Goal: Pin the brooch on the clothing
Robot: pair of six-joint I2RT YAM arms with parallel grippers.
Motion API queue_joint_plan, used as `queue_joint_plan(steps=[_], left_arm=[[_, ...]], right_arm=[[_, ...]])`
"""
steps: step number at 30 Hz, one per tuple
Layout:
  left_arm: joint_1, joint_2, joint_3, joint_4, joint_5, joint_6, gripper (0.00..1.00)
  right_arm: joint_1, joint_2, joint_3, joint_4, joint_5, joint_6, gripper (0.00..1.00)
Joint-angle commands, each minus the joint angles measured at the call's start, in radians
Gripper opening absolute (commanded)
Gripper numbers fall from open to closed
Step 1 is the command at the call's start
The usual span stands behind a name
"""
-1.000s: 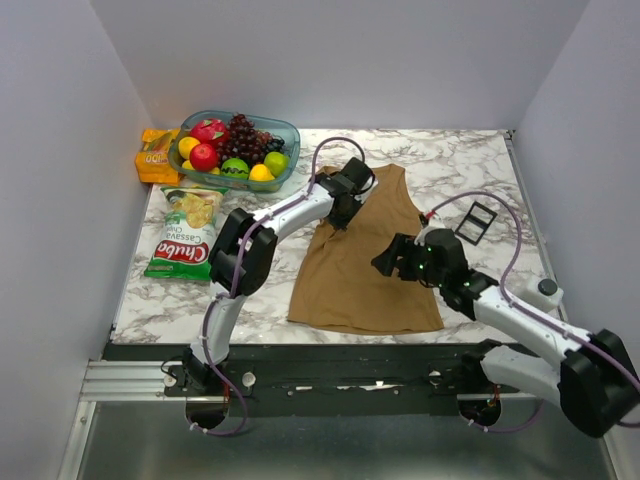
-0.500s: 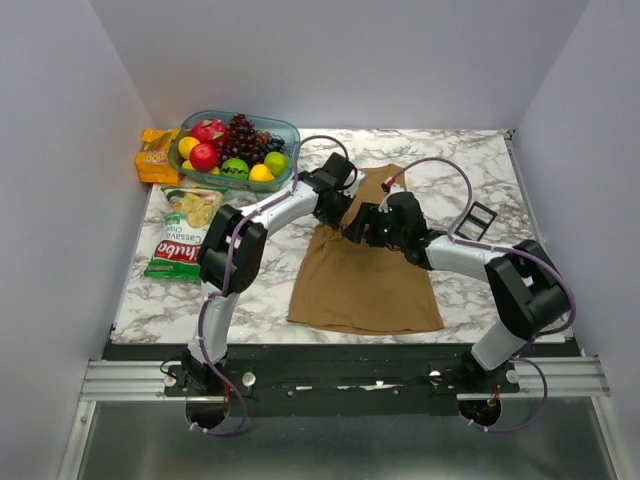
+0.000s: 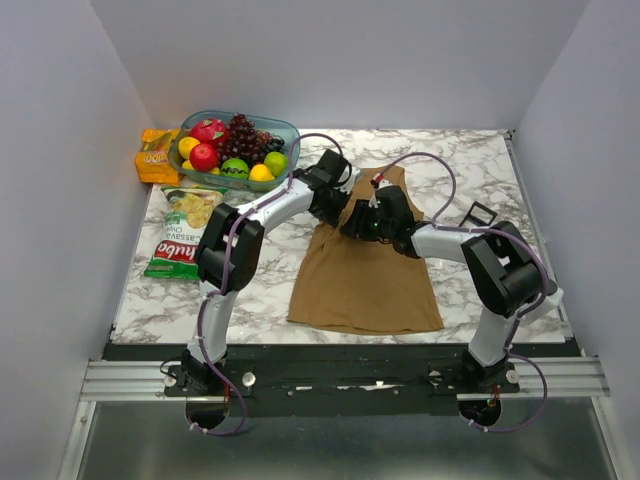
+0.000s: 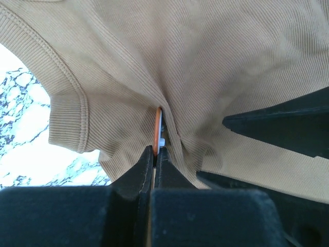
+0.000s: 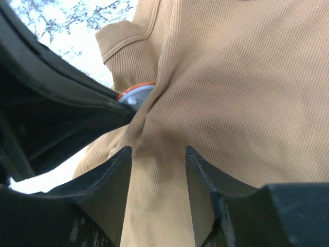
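Note:
The tan-brown tank top (image 3: 365,265) lies flat on the marble table. My left gripper (image 3: 335,200) is at its upper left shoulder. In the left wrist view it (image 4: 154,149) is shut on the brooch (image 4: 158,127), a small disc seen edge-on with an orange rim and a white bit, pressed into bunched fabric (image 4: 205,62). My right gripper (image 3: 357,222) sits right next to the left one. In the right wrist view it (image 5: 157,150) is open, its fingers resting on the fabric (image 5: 231,77) on either side of a fold. The brooch (image 5: 136,93) shows there beside the left gripper's dark finger.
A bowl of fruit (image 3: 283,128) stands at the back left, an orange packet (image 3: 155,155) beside it. A green-and-white chips bag (image 3: 187,235) lies at the left. A small black square frame (image 3: 480,217) lies right of the top. Walls close in on three sides.
My right gripper has swung from the top's right side leftward and back to meet the left gripper at the shoulder. The left gripper has turned slightly in place.

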Motion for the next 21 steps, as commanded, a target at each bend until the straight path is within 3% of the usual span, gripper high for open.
queue_joint_plan(steps=[1,9,13,16,18,21], left_arm=[[0.007,-0.025,0.013,0.015,0.034,-0.012,0.0],[0.007,-0.023,0.012,0.017,0.04,-0.015,0.0],[0.007,-0.021,0.01,0.018,0.042,-0.015,0.0],[0.007,-0.021,0.009,0.018,0.04,-0.014,0.0],[0.007,-0.02,0.009,0.018,0.036,-0.014,0.0],[0.013,-0.02,0.009,0.015,0.028,-0.011,0.0]], right_arm=[[-0.004,0.041,0.038,0.0,0.027,-0.008,0.49],[-0.004,0.07,0.052,0.018,0.013,-0.013,0.44],[-0.005,0.085,0.058,0.024,0.004,-0.013,0.19],[-0.005,0.088,0.056,0.026,0.002,-0.011,0.07],[-0.005,0.09,0.053,0.027,0.005,-0.01,0.01],[-0.007,0.081,0.041,0.03,0.013,-0.008,0.0]])
